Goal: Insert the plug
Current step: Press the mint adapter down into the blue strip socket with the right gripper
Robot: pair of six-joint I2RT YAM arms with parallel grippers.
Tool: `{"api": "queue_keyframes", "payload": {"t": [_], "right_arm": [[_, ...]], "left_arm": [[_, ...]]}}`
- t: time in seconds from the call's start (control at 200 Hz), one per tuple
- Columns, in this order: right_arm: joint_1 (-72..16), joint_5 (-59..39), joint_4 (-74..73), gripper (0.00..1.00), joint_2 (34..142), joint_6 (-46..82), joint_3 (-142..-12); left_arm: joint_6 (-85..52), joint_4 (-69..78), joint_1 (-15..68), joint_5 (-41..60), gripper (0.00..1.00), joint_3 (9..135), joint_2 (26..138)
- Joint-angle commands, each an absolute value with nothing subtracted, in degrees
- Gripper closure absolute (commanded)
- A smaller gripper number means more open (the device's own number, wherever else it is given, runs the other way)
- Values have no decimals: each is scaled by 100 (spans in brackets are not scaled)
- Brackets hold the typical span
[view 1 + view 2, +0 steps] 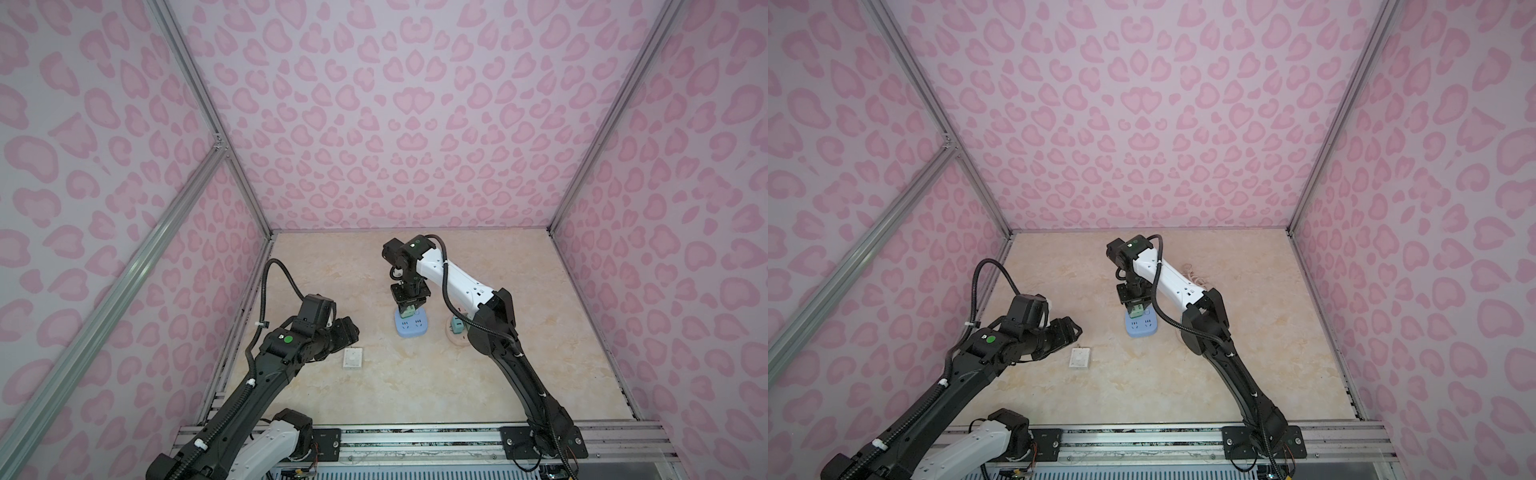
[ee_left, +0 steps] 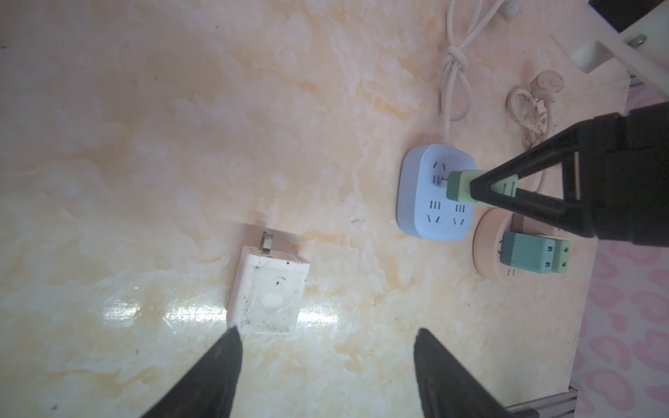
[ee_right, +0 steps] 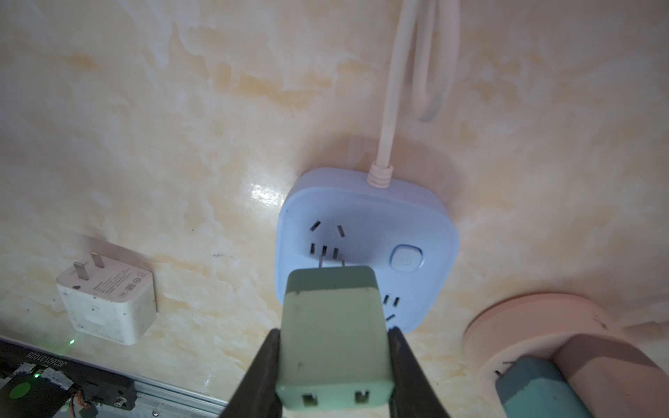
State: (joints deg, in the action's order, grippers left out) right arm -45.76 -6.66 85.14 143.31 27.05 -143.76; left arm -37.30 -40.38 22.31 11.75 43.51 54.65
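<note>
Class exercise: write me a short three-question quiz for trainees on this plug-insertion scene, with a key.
1. Fill in: near the white charger, the left hand has its jaws ____.
2. Multiple choice: what does the right hand grip? A) white charger B) green plug C) nothing
3. True or false: the green plug is fully seated in the blue power strip, with no prongs showing.
Key: 1 open. 2 B. 3 False: the prongs show at the slots.
</note>
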Motion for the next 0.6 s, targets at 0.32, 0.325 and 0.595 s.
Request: {"api": "queue_keyframes", "payload": {"t": [0.32, 0.325, 0.595], "right_arm": [[-4614, -827, 8341, 100, 14546, 2752, -14339], [-4619, -827, 8337, 100, 14551, 2752, -14342], [-4598, -733, 8321, 100, 14423, 2774, -14317]], "left_arm": [[-3586, -3937, 2237, 1037, 23, 4312, 5517], [-3586, -3933, 2235, 1037, 23, 4309, 5518], [-3573, -3896, 2232, 1011, 23, 4308, 5589]]}}
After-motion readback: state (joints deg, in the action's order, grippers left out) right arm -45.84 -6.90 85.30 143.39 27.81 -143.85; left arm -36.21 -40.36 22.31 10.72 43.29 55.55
